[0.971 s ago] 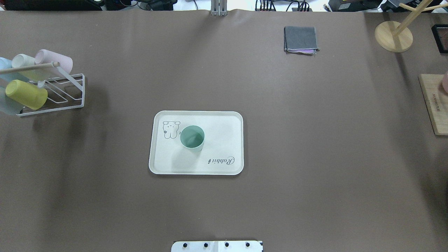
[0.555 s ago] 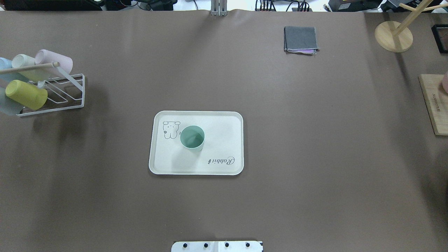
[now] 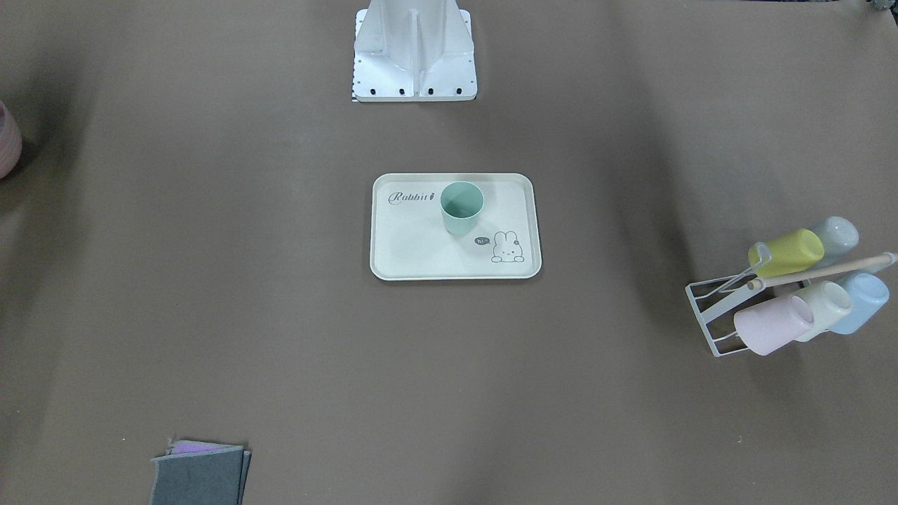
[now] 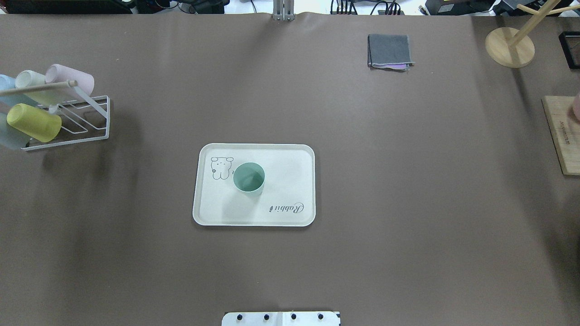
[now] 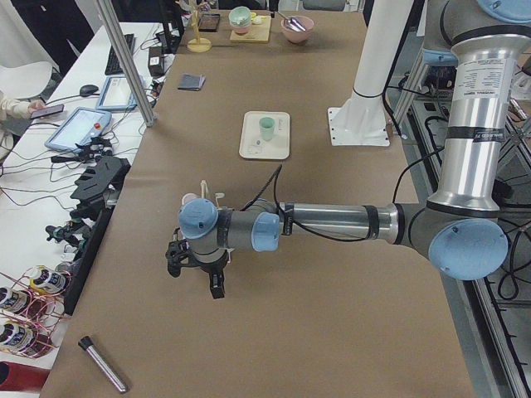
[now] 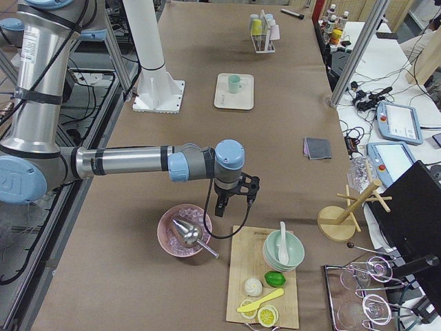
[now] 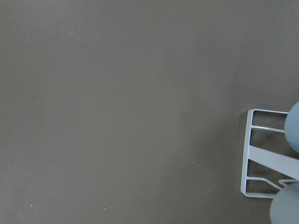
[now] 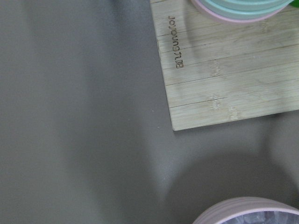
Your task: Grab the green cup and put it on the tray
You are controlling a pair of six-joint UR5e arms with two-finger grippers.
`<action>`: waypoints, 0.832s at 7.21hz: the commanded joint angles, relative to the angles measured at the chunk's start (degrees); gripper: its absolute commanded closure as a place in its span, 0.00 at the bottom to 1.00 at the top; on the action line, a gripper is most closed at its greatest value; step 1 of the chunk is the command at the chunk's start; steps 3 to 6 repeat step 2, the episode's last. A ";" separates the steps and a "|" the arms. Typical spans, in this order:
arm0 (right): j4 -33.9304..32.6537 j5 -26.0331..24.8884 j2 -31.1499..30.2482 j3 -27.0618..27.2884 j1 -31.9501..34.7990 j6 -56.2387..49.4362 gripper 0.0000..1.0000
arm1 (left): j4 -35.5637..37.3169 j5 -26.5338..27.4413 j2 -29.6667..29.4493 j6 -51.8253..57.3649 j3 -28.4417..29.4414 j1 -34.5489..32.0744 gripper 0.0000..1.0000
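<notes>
The green cup [image 4: 248,178] stands upright on the cream Rabbit tray [image 4: 290,163] at the table's middle, next to the bunny print. It also shows in the front view [image 3: 461,207] on the tray [image 3: 421,245]. No gripper is near it. My left gripper [image 5: 196,278] shows only in the exterior left view, hanging over bare table near the cup rack's end. My right gripper [image 6: 234,205] shows only in the exterior right view, above the pink bowl and the wooden board. Both are open.
A white wire rack [image 4: 72,124] with several cups, one yellow-green [image 4: 34,122], stands at the left. A folded grey cloth [image 4: 389,50] lies at the back right. A wooden board [image 4: 562,136], a mug tree base [image 4: 509,47] and a pink bowl [image 6: 185,231] are at the right end.
</notes>
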 commanded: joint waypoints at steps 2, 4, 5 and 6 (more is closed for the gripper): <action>0.00 0.00 -0.08 0.18 -0.07 0.00 0.00 | 0.68 -0.18 1.44 1.57 -0.74 -2.46 0.02; 0.00 0.00 -0.08 0.18 -0.07 0.00 0.00 | 0.68 -0.18 1.44 1.57 -0.74 -2.46 0.02; 0.00 0.00 -0.08 0.18 -0.07 0.00 0.00 | 0.68 -0.18 1.44 1.57 -0.74 -2.46 0.02; 0.00 0.00 -0.08 0.18 -0.07 0.00 0.00 | 0.68 -0.18 1.44 1.57 -0.74 -2.46 0.02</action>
